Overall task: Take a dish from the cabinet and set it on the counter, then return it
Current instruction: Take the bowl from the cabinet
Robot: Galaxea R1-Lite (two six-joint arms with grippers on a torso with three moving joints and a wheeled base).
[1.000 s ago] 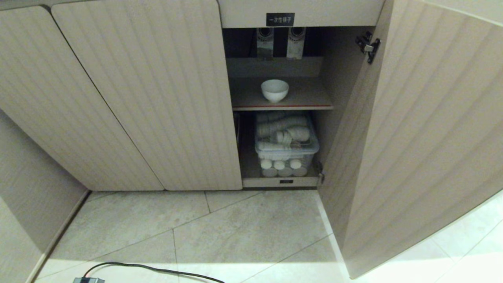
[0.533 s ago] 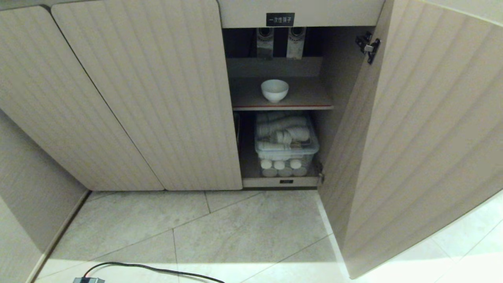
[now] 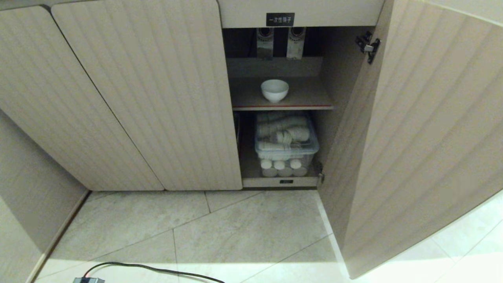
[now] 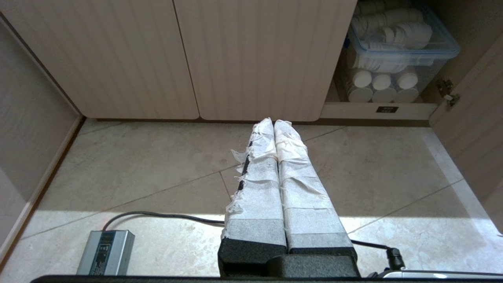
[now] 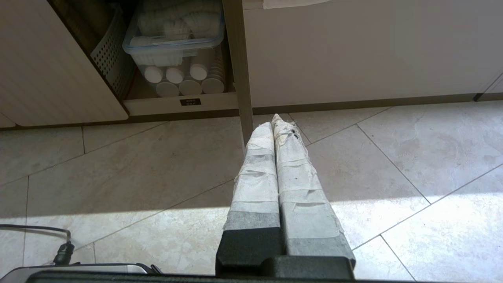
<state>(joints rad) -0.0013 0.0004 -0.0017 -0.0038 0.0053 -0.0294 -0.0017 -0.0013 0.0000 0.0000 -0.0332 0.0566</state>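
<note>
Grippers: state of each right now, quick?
Left gripper: closed, holding nothing, parked above the floor.
Right gripper: closed, holding nothing, parked above the floor.

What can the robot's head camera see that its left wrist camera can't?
Only the head view shows the dish on the cabinet's upper shelf, and the black label. Only the left wrist view shows the left tool, closed above the floor. Both show the clear box of paper cups on the bottom shelf.

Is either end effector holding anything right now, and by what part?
Nothing is held. The left end effector and right end effector are both shut on nothing, above the floor. The bowl sits untouched on the cabinet shelf.
</note>
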